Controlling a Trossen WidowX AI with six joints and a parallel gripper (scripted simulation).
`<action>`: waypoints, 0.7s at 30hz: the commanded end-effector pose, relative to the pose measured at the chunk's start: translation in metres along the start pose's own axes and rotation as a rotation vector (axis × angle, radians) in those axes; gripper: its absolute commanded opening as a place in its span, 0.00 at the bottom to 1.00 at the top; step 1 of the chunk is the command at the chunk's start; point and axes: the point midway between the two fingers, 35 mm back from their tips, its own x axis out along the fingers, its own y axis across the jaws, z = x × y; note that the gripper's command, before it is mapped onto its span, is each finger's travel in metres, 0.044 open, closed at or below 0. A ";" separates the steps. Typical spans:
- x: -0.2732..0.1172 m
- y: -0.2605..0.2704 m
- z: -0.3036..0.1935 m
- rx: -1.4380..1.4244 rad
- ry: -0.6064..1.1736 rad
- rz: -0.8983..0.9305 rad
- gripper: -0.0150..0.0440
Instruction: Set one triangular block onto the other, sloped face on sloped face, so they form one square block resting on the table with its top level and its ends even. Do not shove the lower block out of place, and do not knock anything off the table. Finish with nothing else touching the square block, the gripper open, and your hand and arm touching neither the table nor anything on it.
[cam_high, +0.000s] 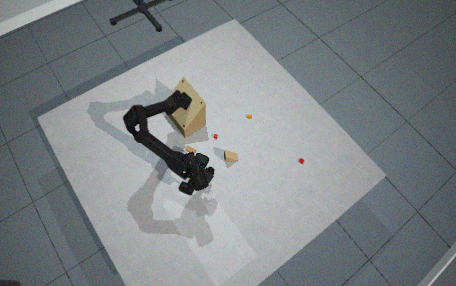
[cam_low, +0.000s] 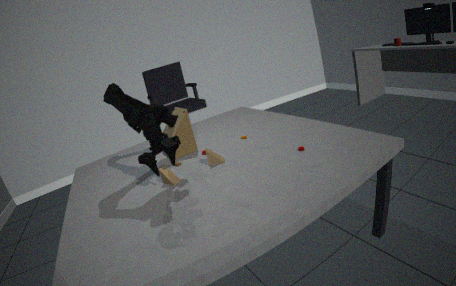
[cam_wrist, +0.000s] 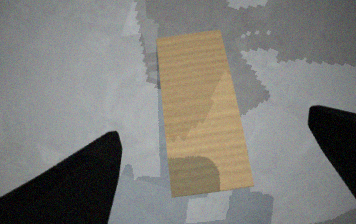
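The pale tabletop (cam_high: 280, 200) (cam_low: 280, 200) (cam_wrist: 65, 75) stands on grey floor tiles (cam_high: 350, 45) (cam_low: 320, 250).

Two triangular blocks (cam_high: 230, 156) (cam_low: 215, 158) (cam_low: 170, 176) (cam_wrist: 207, 117) apart on the worktop (cam_high: 280, 210) (cam_low: 280, 200)
Both lay inward from its edges; one small piece (cam_high: 301, 161) (cam_low: 301, 148) sat nearer the right corner.
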 end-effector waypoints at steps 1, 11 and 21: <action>0.009 0.003 0.000 -0.010 0.003 0.007 1.00; 0.025 0.003 -0.003 -0.010 0.004 0.005 1.00; 0.041 0.004 -0.007 -0.011 0.006 0.002 1.00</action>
